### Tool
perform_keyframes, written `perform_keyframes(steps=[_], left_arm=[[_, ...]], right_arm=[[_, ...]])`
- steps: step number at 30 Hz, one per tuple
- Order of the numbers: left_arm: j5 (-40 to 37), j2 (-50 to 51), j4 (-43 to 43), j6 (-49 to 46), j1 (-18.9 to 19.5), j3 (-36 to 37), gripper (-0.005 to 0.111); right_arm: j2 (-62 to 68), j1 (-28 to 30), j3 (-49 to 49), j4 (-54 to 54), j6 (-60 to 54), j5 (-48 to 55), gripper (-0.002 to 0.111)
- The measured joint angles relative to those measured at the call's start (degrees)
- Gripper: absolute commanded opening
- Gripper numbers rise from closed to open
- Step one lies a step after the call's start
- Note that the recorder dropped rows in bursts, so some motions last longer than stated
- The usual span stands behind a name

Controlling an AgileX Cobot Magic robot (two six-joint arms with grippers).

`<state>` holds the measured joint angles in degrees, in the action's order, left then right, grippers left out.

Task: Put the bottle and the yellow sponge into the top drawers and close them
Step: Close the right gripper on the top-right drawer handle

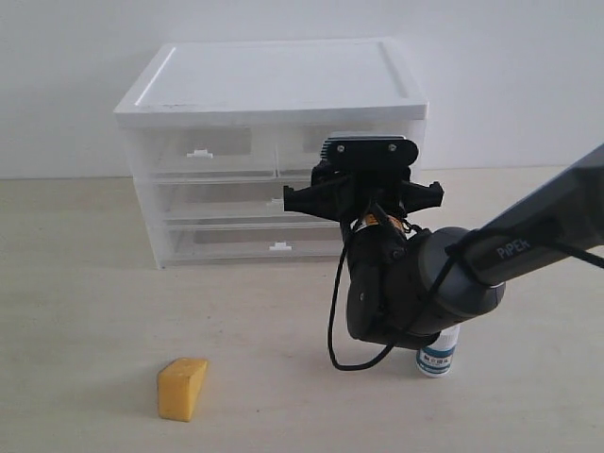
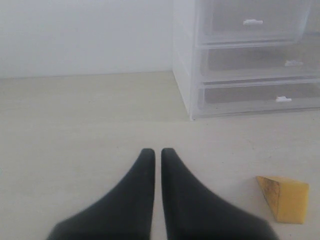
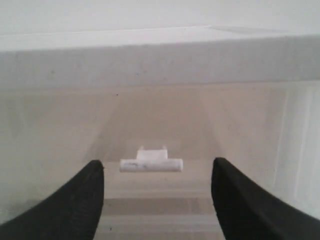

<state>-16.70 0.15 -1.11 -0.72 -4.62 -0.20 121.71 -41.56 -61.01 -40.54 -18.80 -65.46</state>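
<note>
Jaws spread wide, my right gripper faces the white handle tab of the right-hand top drawer, the tab framed between my fingers and clear of both. Both top drawers look shut in the white-topped cabinet at 12 o'clock on the table. The bottle stands upright at 5 o'clock, partly hidden behind my right arm. The yellow sponge lies at 7 o'clock, well apart from the bottle. My left gripper, jaws pressed all but together on nothing, is held well above the table, away from the sponge.
</note>
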Motion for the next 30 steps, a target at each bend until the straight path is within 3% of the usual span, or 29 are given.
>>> perform_keyframes(steps=[7,16,30], left_arm=[[0.0,0.0,0.0,0.0,0.0,0.0,0.004],[0.0,0.0,0.0,0.0,0.0,0.0,0.004],[0.0,0.0,0.0,0.0,0.0,0.0,0.004]], right_arm=[[0.0,0.0,0.0,0.0,0.2,-1.3,0.053],[0.0,-0.1,0.0,1.0,0.2,-1.5,-0.001],[0.0,-0.2,0.1,0.4,0.2,-1.3,0.0]])
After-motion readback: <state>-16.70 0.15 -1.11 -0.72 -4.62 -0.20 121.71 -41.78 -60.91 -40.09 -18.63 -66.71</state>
